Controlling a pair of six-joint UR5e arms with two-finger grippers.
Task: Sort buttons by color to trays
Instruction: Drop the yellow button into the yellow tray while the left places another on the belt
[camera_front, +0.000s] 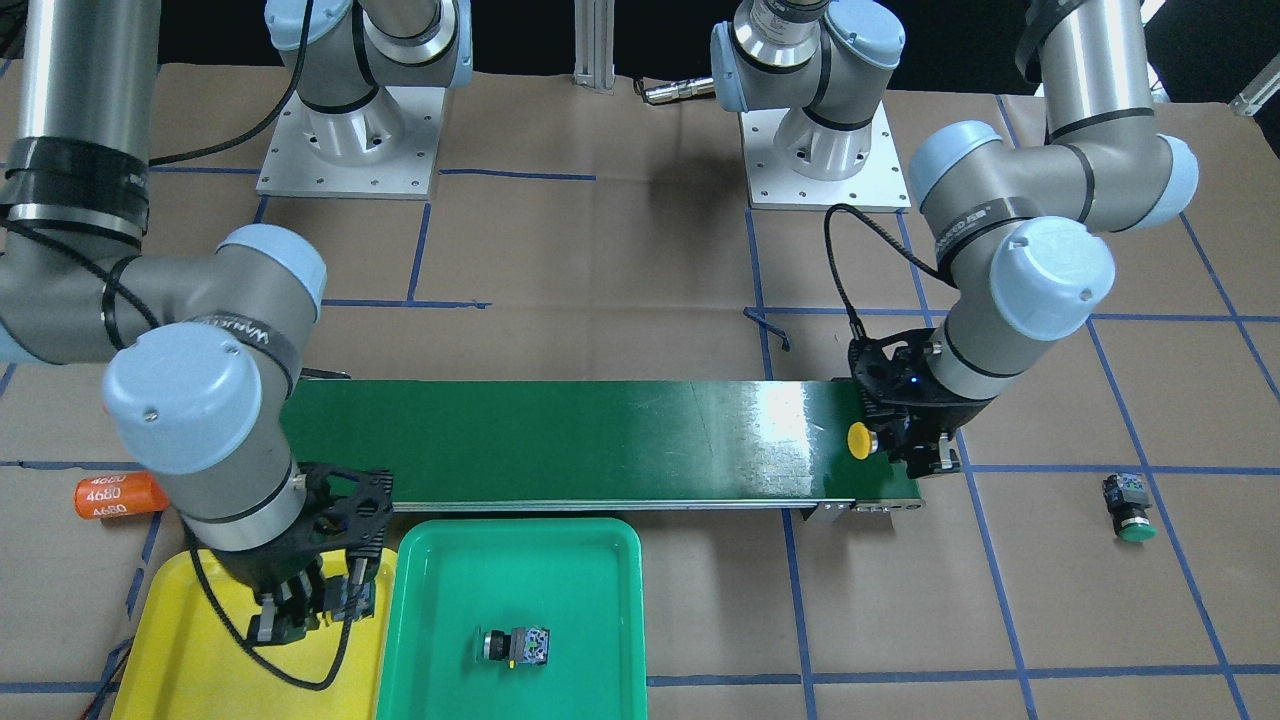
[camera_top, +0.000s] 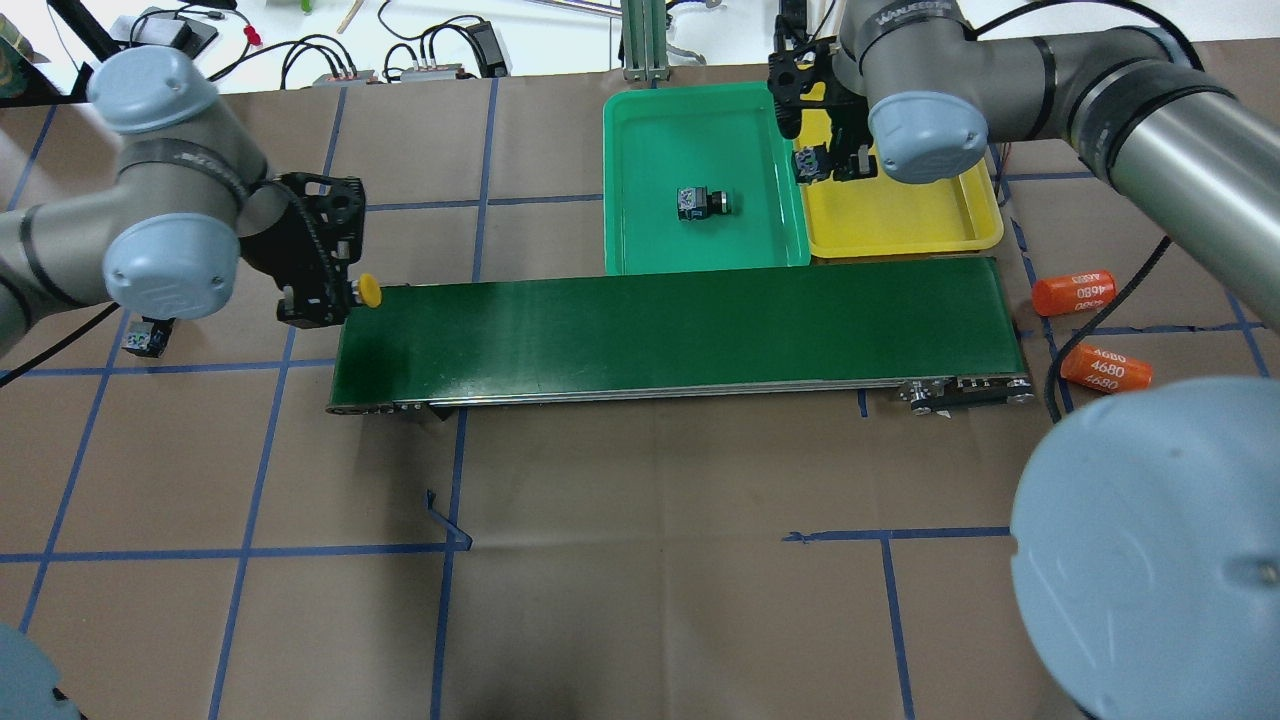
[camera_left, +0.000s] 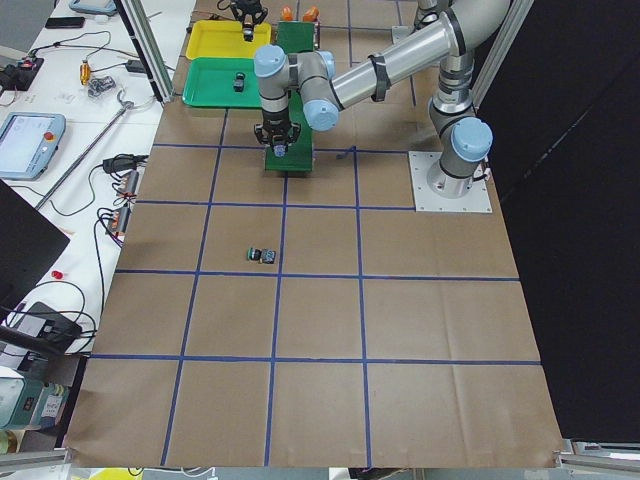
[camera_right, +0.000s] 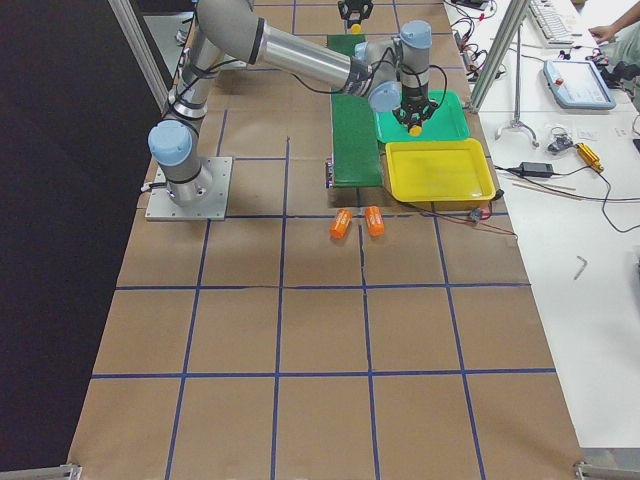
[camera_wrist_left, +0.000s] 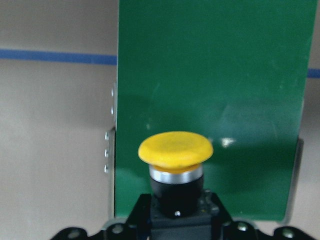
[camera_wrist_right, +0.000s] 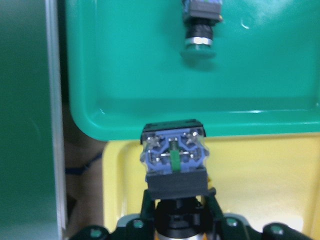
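Buttons are sitting in four places. The left gripper (camera_front: 897, 447) is hanging at the end of the conveyor belt (camera_top: 680, 330), its fingers closed narrowly on the black body of a yellow button (camera_wrist_left: 175, 150). The mushroom cap is pointing out along the belt, and the left wrist view is showing it over the dark green surface. Whether it is touching the belt cannot be told. The right gripper (camera_top: 828, 165) is reaching over the corner of the yellow tray (camera_top: 920, 225) that lies just beside the green tray (camera_top: 650, 120), and it is gripping a second button (camera_wrist_right: 173, 160) by the black body. The bluish-grey block is facing outward toward the green tray's rim. Its cap is hidden in the right wrist view, though the exterior right view is showing a yellow spot at the gripper's tip. This button is held clear of the tray floor. A green button (camera_top: 701, 202) is lying on its side on the floor of the green tray, apart from the walls. Another green button, the loose one (camera_front: 1130, 507), is lying on the brown paper well apart from the belt, on the left arm's side. Two orange cylinders (camera_top: 1073, 292) marked 4680 are lying near the belt's other end, beside the yellow tray.
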